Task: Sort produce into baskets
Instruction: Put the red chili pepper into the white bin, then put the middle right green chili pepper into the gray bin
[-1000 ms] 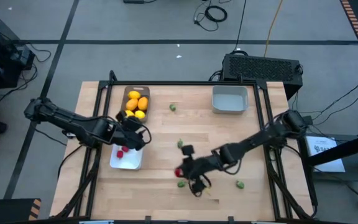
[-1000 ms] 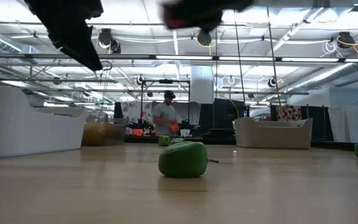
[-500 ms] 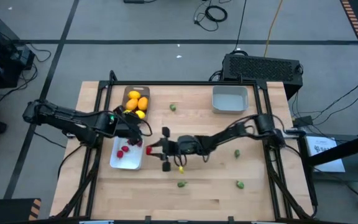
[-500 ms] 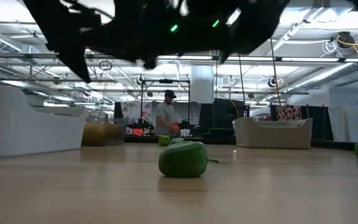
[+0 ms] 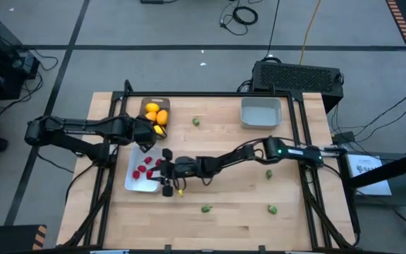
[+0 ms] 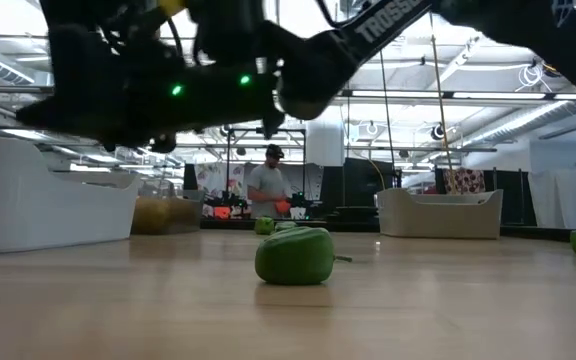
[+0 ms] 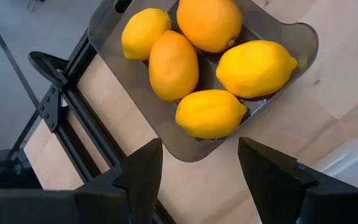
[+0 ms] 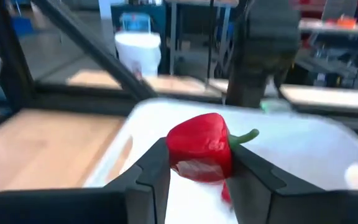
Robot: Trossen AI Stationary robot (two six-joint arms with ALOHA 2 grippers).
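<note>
The right gripper (image 8: 194,177) pinches a red piece (image 8: 201,148) just at the near edge of the white tray (image 5: 141,185), which lies straight ahead, while the left gripper (image 7: 199,163) hangs spread and empty beside the lemon tray (image 7: 166,118).

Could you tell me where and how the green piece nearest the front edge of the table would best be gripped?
Probably across its rounded body, coming straight down. In the low view the green piece sits squat on the bare table, with a thin stem sticking out sideways; that stem looks too slight to hold. Nothing crowds it.
</note>
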